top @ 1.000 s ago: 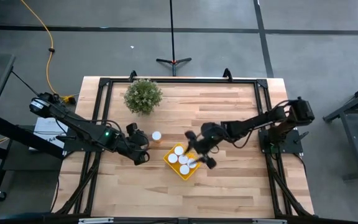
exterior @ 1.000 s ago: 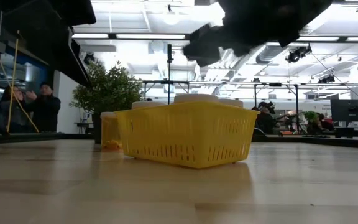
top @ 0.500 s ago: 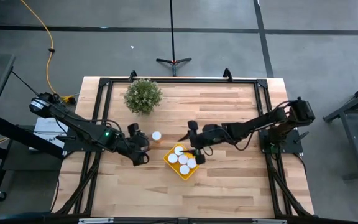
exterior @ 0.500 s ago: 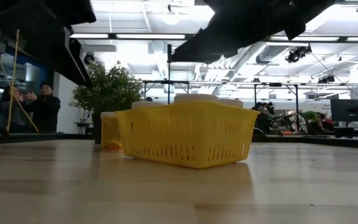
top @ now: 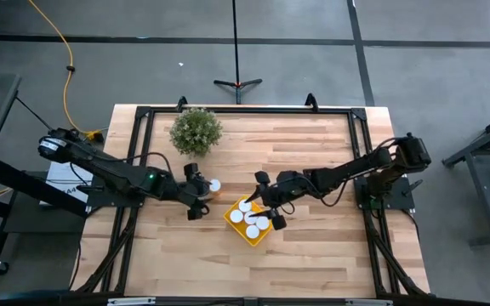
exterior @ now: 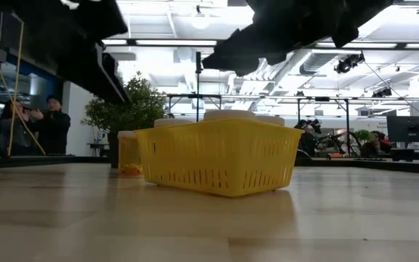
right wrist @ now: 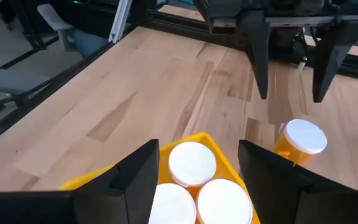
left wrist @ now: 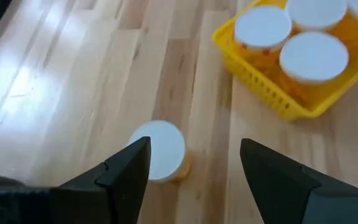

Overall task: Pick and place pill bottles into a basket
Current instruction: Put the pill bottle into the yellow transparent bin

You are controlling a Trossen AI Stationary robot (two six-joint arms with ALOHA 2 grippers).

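The yellow basket (top: 250,223) sits at mid-table and holds several orange pill bottles with white caps (right wrist: 192,163), standing upright. One more pill bottle (top: 214,185) stands alone on the wood, to the far left of the basket; it also shows in the left wrist view (left wrist: 159,158) and the low view (exterior: 128,154). My left gripper (top: 199,195) is open and empty above the table, just left of this lone bottle, which lies ahead of one fingertip (left wrist: 143,149). My right gripper (top: 268,209) is open and empty above the basket's far right part (right wrist: 197,149).
A round green potted plant (top: 196,130) stands at the far left of the table. A black frame rail (top: 245,110) runs along the table's edges. Bare wood lies near the front edge (top: 253,272). Two people (exterior: 35,124) stand in the room beyond the table.
My left gripper has moved toward the table's right and far edges, nearing the lone bottle. My right gripper has drawn back a little from over the basket's near right part toward the far edge. The bottles and basket have stayed put.
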